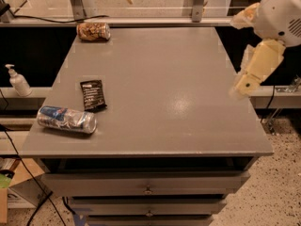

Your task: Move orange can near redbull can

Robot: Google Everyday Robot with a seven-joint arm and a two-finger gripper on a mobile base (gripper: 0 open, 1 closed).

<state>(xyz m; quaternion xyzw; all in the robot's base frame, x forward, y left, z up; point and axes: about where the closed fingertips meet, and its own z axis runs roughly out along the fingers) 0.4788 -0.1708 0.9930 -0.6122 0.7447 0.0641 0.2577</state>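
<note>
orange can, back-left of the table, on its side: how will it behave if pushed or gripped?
The orange can lies on its side near the table's back edge, so a nudge will probably roll it. Its shiny metal skin likely slips in the pincer, which hangs off the table's right edge. Full or empty, cannot tell.

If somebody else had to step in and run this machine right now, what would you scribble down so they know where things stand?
The gripper hangs in the air off the right edge of the grey table, carrying neither can and far from both.
The orange can lies on its side at the table's far left corner.
The redbull can lies on its side by the near left edge, with a black snack packet just behind it.
Done: nothing yet; the two cans are well apart.
Left: reach across, grasp the orange can, and set it down beside the redbull can.
</note>
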